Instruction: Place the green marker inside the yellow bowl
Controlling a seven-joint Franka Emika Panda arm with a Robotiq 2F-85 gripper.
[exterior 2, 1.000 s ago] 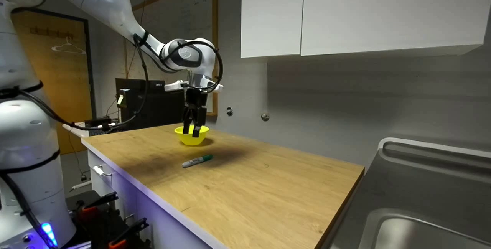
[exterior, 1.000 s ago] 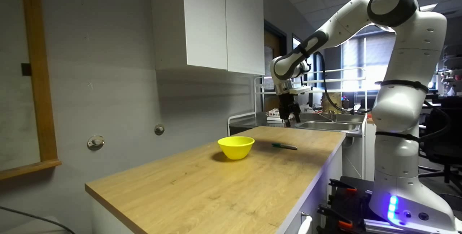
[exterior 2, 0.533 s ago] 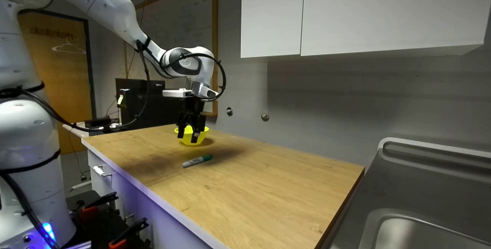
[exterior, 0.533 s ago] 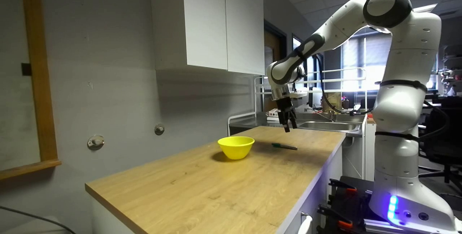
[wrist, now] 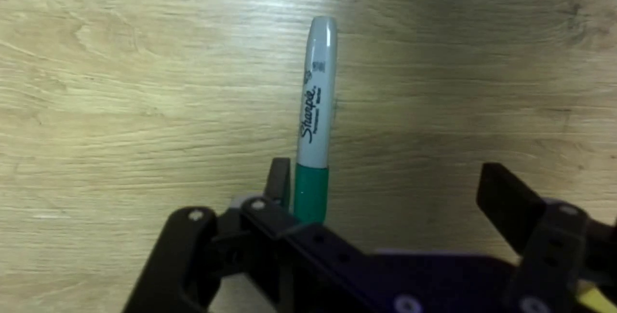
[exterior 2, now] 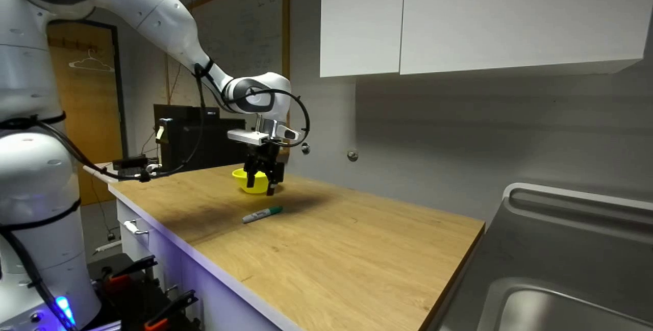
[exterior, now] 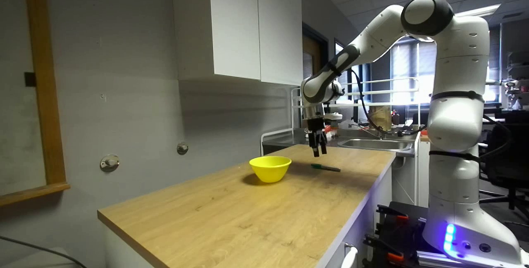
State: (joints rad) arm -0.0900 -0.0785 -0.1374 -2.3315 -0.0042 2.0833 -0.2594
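The green marker has a grey-white barrel and a green cap. It lies flat on the counter in both exterior views [exterior: 325, 167] [exterior 2: 261, 214] and in the wrist view [wrist: 315, 125]. My gripper [exterior: 320, 154] is open and empty above the counter, near the marker's cap end. In the wrist view my gripper [wrist: 383, 178] has its jaws wide apart, with the cap beside the left finger and its end hidden. The yellow bowl [exterior: 270, 169] stands upright on the counter. In an exterior view my gripper [exterior 2: 260, 191] partly hides the bowl [exterior 2: 241, 177]; a yellow corner shows in the wrist view [wrist: 594, 299].
The wooden counter [exterior: 231, 214] holds the bowl and marker. A metal sink [exterior 2: 551, 300] adjoins its end. White wall cabinets [exterior: 256, 32] hang above the counter along the grey wall. A white rack [exterior: 277, 134] stands by the sink.
My gripper has moved down toward the counter, shifting left in an exterior view and straightening toward vertical. It has stayed open. The marker and bowl have not moved.
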